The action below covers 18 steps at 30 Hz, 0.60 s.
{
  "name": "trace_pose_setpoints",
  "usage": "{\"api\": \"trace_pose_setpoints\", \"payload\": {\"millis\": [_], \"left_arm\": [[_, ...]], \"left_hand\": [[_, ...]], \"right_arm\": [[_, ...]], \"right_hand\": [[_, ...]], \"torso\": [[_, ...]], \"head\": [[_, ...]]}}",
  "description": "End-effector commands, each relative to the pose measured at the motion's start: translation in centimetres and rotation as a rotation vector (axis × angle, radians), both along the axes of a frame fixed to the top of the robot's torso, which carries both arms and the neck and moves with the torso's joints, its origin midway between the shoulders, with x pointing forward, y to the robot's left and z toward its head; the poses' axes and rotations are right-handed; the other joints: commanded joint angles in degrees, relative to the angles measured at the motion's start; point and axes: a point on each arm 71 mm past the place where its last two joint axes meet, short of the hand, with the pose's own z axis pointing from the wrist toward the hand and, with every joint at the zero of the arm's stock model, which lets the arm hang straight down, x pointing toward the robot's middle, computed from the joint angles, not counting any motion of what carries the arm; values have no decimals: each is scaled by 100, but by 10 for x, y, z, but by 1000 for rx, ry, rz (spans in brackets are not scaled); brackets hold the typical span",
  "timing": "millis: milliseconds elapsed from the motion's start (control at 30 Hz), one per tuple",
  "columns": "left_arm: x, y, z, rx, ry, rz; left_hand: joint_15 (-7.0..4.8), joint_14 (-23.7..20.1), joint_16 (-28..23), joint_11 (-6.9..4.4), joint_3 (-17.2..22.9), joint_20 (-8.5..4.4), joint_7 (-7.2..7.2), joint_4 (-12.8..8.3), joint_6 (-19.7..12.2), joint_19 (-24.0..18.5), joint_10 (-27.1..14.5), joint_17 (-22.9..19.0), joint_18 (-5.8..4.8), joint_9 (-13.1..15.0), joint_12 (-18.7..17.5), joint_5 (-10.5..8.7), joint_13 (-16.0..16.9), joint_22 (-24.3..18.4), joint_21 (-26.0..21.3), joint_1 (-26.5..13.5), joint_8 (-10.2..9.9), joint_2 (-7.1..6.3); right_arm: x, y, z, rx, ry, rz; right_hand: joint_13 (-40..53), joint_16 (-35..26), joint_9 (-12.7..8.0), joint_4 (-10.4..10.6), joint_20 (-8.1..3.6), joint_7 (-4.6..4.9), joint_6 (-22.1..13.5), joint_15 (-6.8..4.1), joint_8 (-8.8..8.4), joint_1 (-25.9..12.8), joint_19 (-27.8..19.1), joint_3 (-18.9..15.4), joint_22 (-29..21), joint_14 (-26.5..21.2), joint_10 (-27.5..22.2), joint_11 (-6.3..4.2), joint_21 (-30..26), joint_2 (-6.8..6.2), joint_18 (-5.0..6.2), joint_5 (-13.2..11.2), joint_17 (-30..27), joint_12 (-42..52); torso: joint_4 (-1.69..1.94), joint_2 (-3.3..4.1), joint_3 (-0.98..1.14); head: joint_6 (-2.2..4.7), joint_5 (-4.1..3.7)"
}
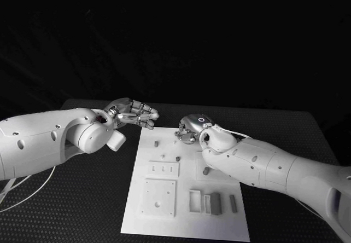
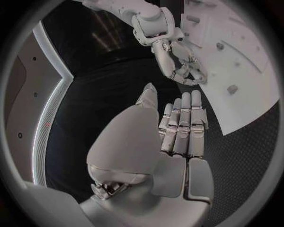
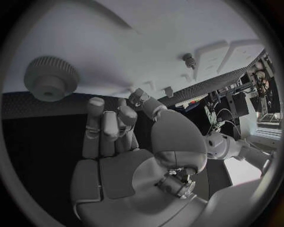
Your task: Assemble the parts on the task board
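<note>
silver fingers of the right hand (image 1: 192, 130) are curled in toward the thumb at the far edge of the white task board (image 1: 217, 225), close to a grey gear (image 3: 51, 78), which is best gripped squarely by its rim.

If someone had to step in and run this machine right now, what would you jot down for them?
Left hand: fingers curled, holding nothing, over the table beside the task board's far left corner.
Right hand: over the far end of the task board; whether it holds anything can't be told.
A gear sits on the board near the right hand. Grey bars lie loose by the near right; small pegs are on the board's middle.
Done: nothing clearly assembled. Left: fitting the loose parts.
</note>
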Motion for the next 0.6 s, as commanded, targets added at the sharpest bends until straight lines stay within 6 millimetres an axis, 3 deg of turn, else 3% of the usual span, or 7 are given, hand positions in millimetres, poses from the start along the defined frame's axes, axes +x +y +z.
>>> {"api": "trace_pose_setpoints", "payload": {"millis": [33, 300, 467, 600], "left_arm": [[-1, -2, 0, -8, 6, -15], [-1, -1, 0, -8, 7, -16], [-1, -1, 0, -8, 6, -15], [-1, -1, 0, -8, 7, -16]], "left_hand": [[15, -4, -38, 22, -28, 6, 273, 1, -54, -9, 11, 10, 109, -8, -21, -1, -9, -9, -39, -40, -17, -5], [16, -4, -42, 24, -30, 6, 276, 1, -60, -9, 7, 12, 109, -9, -25, -1, -10, -9, -41, -40, -21, -6], [16, -4, -43, 25, -31, 7, 277, 1, -62, -9, 6, 13, 109, -10, -27, -1, -11, -10, -42, -40, -22, -6], [16, -4, -45, 25, -32, 7, 278, 0, -64, -9, 6, 13, 109, -10, -28, -1, -11, -10, -43, -40, -23, -6]], "right_arm": [[0, 1, 0, 1, 11, -5], [-1, 3, 0, 15, 13, -3], [-1, 3, 1, 15, 14, -2], [-1, 4, 1, 17, 12, -4]], "right_hand": [[-8, -19, -9, -15, -15, 16, -44, 1, -40, -8, 33, 7, 28, -21, 8, 28, -23, -47, 78, -3, 9, -30], [-10, -16, -10, 108, -11, 19, -46, 5, -52, -132, 49, -6, 27, -4, 16, 32, -34, -135, 78, -3, 23, -34], [-11, -15, -9, 300, -20, 14, -38, 1, -59, -285, 63, 20, 24, 8, 24, 27, -49, -372, 78, -5, 27, -36], [-10, -13, -7, 344, -31, 13, -40, -2, -64, -277, 71, 63, 26, 13, 27, 24, -52, -416, 78, -2, 31, -35]], "torso": [[9, 0, 0], [7, -1, 1], [6, -1, 1], [6, -1, 1]], "head": [[-17, -10], [-23, -12], [-29, 4], [-29, 5]]}}
